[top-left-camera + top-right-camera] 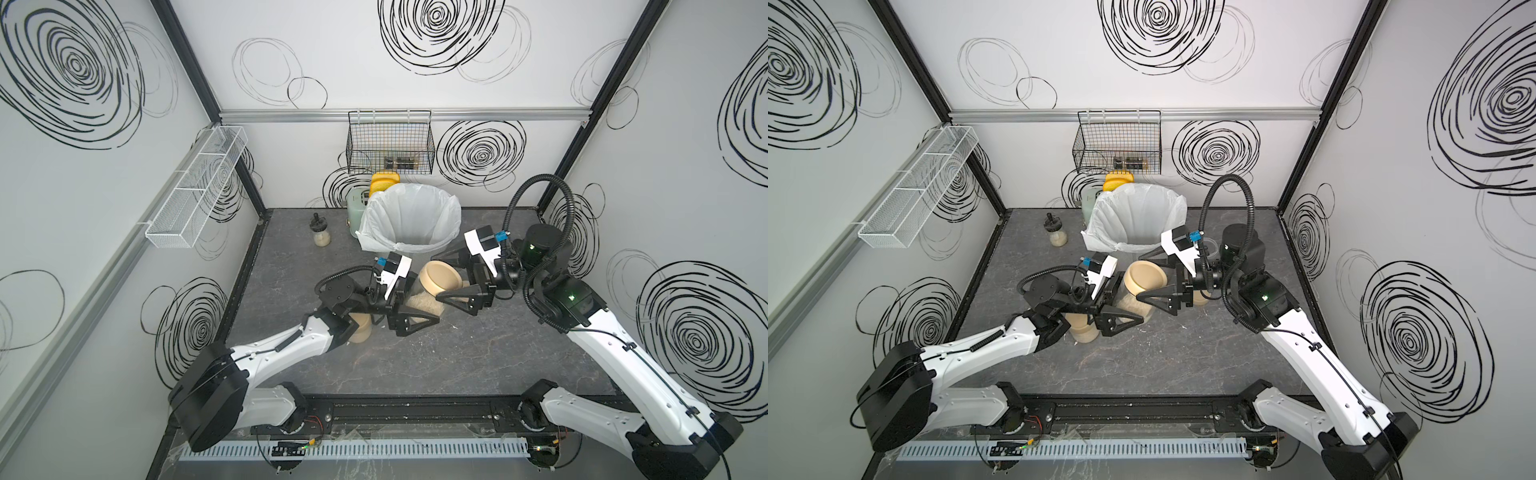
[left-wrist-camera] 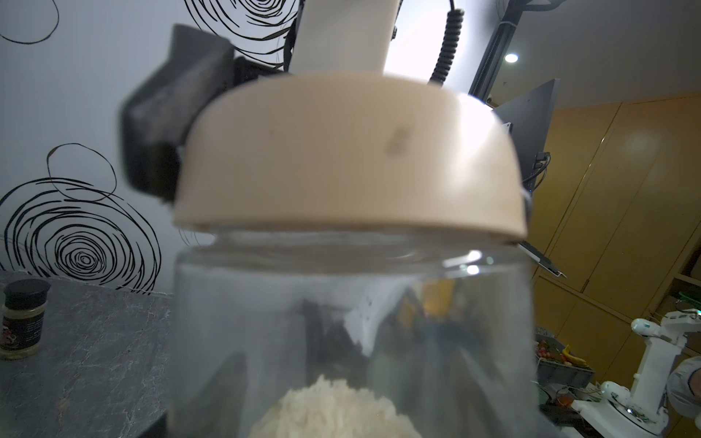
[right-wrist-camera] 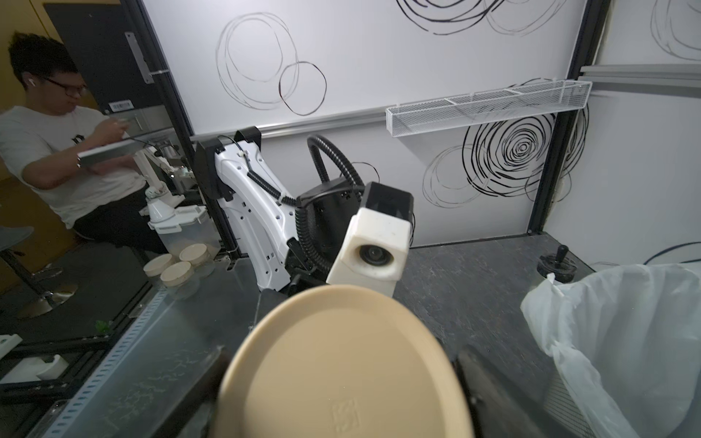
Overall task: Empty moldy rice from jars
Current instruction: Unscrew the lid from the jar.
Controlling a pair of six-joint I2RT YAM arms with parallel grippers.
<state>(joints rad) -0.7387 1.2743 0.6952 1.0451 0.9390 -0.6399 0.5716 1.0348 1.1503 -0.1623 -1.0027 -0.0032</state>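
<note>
In both top views the left gripper (image 1: 415,305) (image 1: 1127,303) is clamping a jar (image 1: 424,297) by its clear body and holding it tilted above the table (image 1: 415,374), just in front of the bin (image 1: 374,216) lined with a white bag. Rice (image 1: 428,309) is lying heaped in the jar's low side, and the tan lid (image 1: 440,282) is sitting on its mouth. The right gripper (image 1: 441,275) is hovering with its jaws spread wide, one on each side of the lid. A second jar (image 1: 360,330) is standing under the left arm.

In the left wrist view the jar's glass is filling the frame, with rice (image 2: 333,409) piling low inside. The lid (image 2: 341,159) is capping it, and a dark finger (image 2: 151,144) is sitting just beside the lid.

In the right wrist view the lid's flat top (image 3: 341,360) is facing the camera between two blurred fingers; I cannot tell whether they are touching it.
</note>
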